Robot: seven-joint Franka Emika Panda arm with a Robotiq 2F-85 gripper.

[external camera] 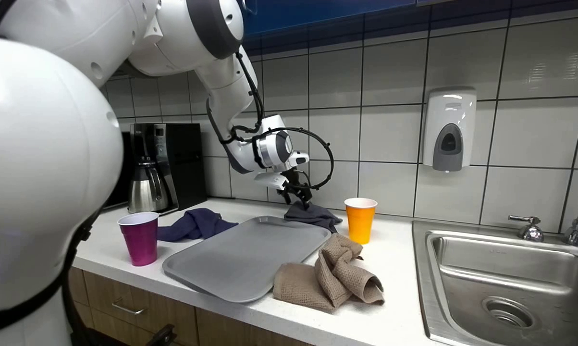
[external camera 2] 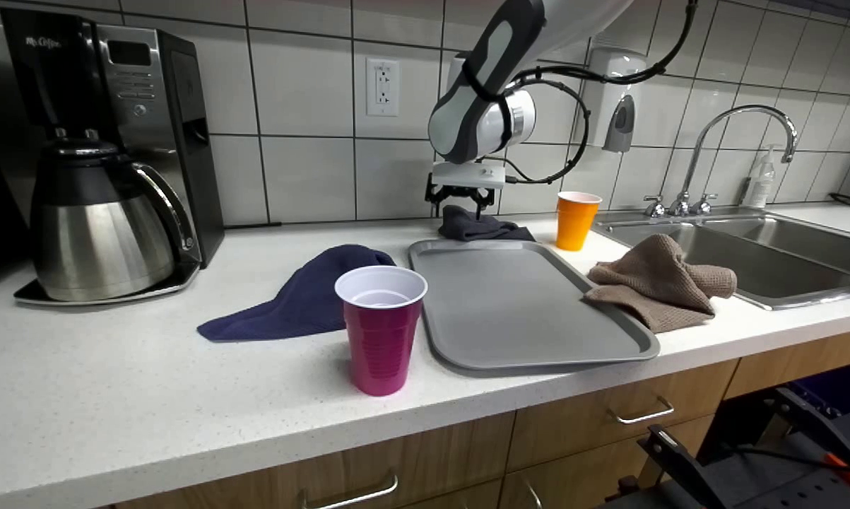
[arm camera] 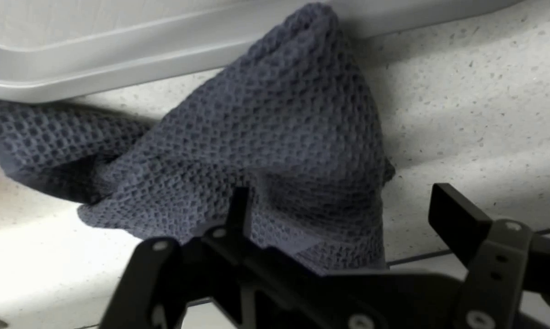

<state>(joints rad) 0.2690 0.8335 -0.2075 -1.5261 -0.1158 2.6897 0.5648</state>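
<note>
My gripper [arm camera: 341, 192] is open above a crumpled dark grey cloth [arm camera: 275, 123] with a waffle weave. In the wrist view the left finger overlaps the cloth and the right finger lies past its right edge; nothing is held. Both exterior views show the gripper [external camera: 297, 203] [external camera 2: 458, 211] pointing down at this cloth [external camera: 317, 217] [external camera 2: 485, 227]; I cannot tell whether a fingertip touches it. The cloth lies between the tiled wall and the far edge of a grey tray [external camera: 250, 254] [external camera 2: 530, 304]. An orange cup [external camera: 361, 222] [external camera 2: 576, 223] stands upright beside it.
A purple cup [external camera: 140, 240] [external camera 2: 381, 343] and a navy cloth [external camera: 195, 225] [external camera 2: 311, 297] lie on one side of the tray, a brown cloth [external camera: 337, 276] [external camera 2: 654, 283] on the other. A coffee maker [external camera 2: 114, 177] and a metal sink [external camera: 500, 264] flank them. A soap dispenser [external camera: 449, 127] hangs on the wall.
</note>
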